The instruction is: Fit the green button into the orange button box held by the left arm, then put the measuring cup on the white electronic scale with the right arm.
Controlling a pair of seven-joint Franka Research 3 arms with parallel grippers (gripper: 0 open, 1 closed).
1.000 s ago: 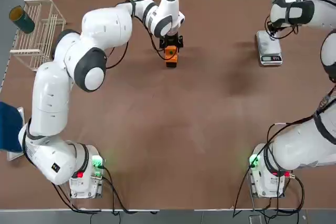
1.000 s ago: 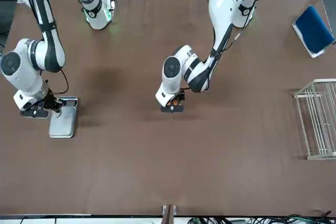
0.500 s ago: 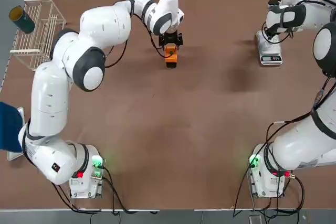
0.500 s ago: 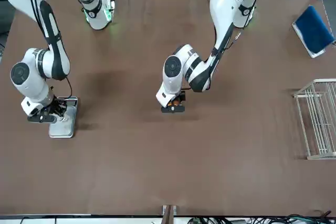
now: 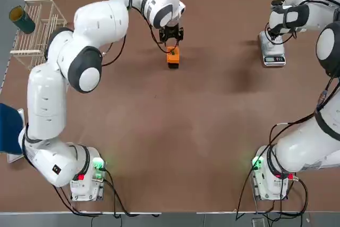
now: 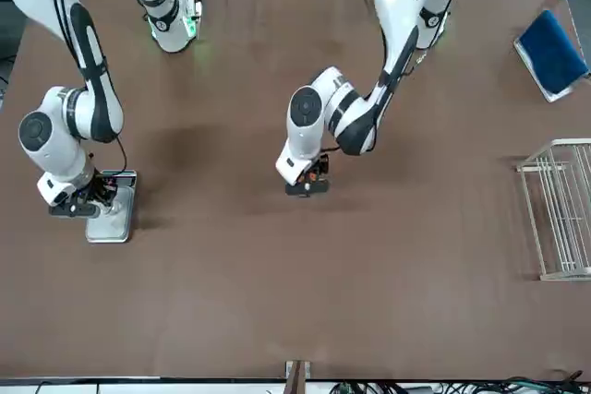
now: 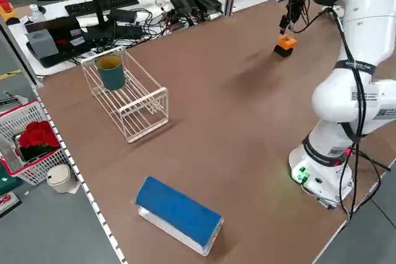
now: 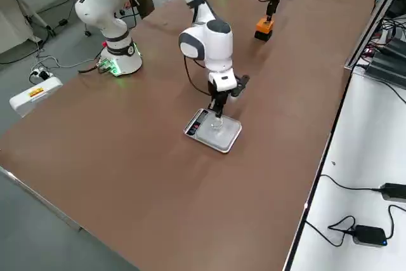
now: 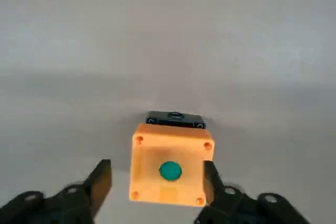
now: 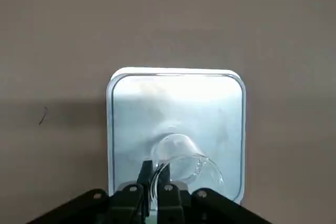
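Your right gripper (image 10: 156, 176) is pinched on the cup (image 10: 184, 167), over the scale's (image 10: 122, 161) plate. Right arm's the near one; cup's below its wrist, so you'd likely lower straight, then release.

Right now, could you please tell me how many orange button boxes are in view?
1: the orange button box has a black base, near the left gripper.
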